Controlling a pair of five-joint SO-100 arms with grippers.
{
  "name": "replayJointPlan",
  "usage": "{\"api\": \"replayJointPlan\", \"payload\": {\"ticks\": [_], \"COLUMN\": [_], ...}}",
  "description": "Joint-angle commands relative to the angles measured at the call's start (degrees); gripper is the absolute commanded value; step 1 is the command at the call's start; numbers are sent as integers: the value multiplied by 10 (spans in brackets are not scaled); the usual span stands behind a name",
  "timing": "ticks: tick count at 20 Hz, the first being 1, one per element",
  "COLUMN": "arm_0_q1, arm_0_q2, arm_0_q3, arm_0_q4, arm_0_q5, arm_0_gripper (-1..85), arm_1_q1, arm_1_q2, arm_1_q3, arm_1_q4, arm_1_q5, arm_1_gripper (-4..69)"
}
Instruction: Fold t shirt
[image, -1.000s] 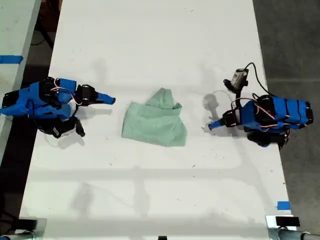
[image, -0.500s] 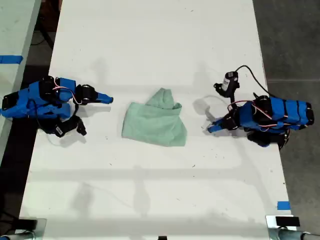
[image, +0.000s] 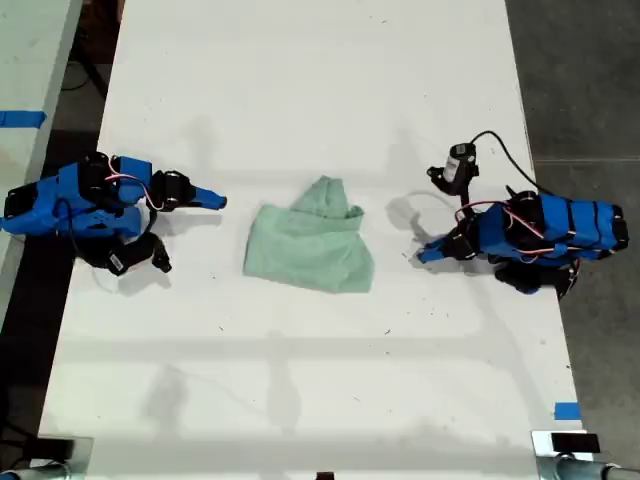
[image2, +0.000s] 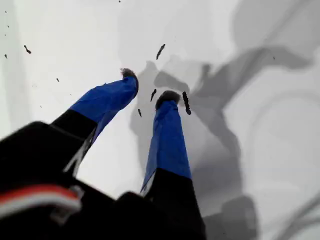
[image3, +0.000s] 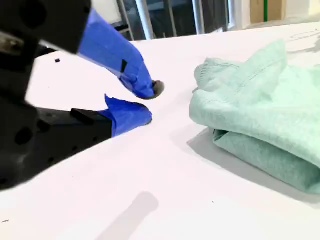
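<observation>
The t shirt (image: 310, 248) lies in a soft, folded heap in the middle of the white table (image: 300, 80). It is pale green and a bit wrinkly. Its neck end points to the far edge of the table in the exterior view, and the wide end is nearer the camera. In the second wrist view the t shirt (image3: 260, 130) shows 2 thick layers, 1 on top of the other, with a stitched edge up top. Nothing is touching it. My second gripper (image: 218, 200) is on the exterior view's left. It lies low and flat and points at the t shirt, with bare table between them. Its 2 blue tips (image3: 150, 102) are only a little way apart, and they hold nothing. My first gripper (image: 425, 254) is on the exterior view's right. It tips down at the table near the other side of the t shirt and does not touch it. Its 2 blue tips (image2: 147, 87) have a small gap too, and only white table with a few dark specks shows between them. A bit of blue tape (image: 566, 411) sticks to the table at the near corner on the exterior view's right.
</observation>
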Motion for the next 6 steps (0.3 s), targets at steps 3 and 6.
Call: {"api": "replayJointPlan", "payload": {"ticks": [3,6], "arm_0_q1": [5,5], "arm_0_q2": [5,4], "arm_0_q3": [23,23], "arm_0_q4": [2,3], "arm_0_q5": [4,7], "arm_0_gripper": [40,42], "arm_1_q1": [0,1], "arm_1_q2": [5,6], "arm_1_q3": [25,25], "arm_1_q4": [-15,-15], "arm_1_q5": [-10,-10], "arm_1_gripper": [96,89]}}
